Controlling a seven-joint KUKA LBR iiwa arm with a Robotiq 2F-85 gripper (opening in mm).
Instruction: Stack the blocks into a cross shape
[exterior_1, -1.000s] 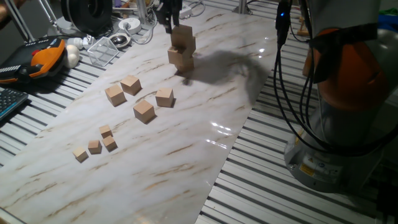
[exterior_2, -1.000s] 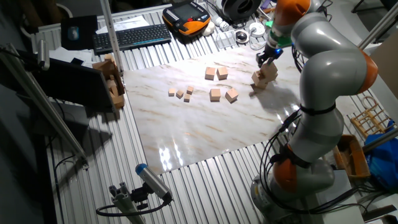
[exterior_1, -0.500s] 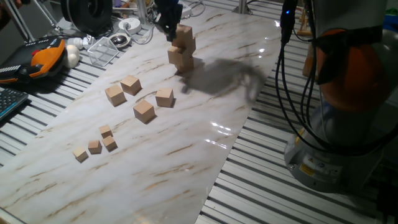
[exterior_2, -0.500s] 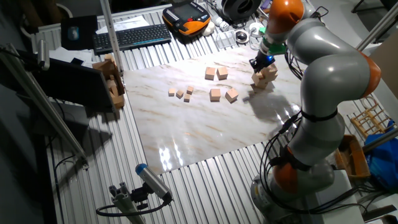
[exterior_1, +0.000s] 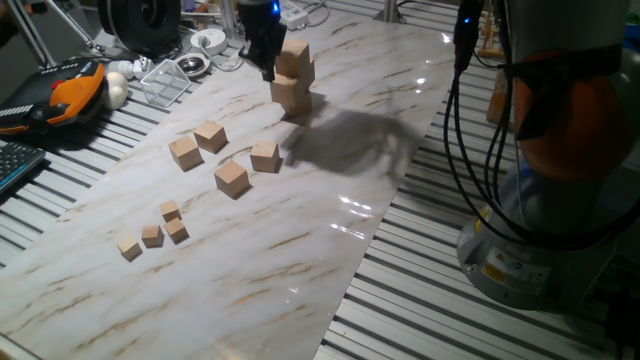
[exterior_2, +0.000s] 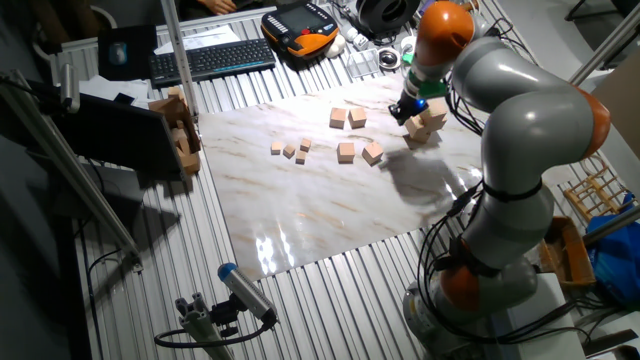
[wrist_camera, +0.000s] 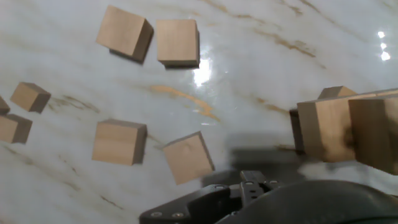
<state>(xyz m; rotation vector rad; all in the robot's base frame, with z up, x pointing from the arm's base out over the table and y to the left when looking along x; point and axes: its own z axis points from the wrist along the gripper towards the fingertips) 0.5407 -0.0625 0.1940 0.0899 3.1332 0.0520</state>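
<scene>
Hand view alone shows the stacked blocks beside four loose blocks; tool state unclear

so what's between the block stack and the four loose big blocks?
Nothing. In one fixed view, bare marble tabletop separates the stack from the nearest loose block; the hand hangs beside the stack, not between them.

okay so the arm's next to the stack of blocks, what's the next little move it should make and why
Probably stay beside the stack and move the closed fingers in against its blocks. The gripper sits beside the stack and seems to carry nothing, and its closed fingers suit a push, not picking up another block.
</scene>
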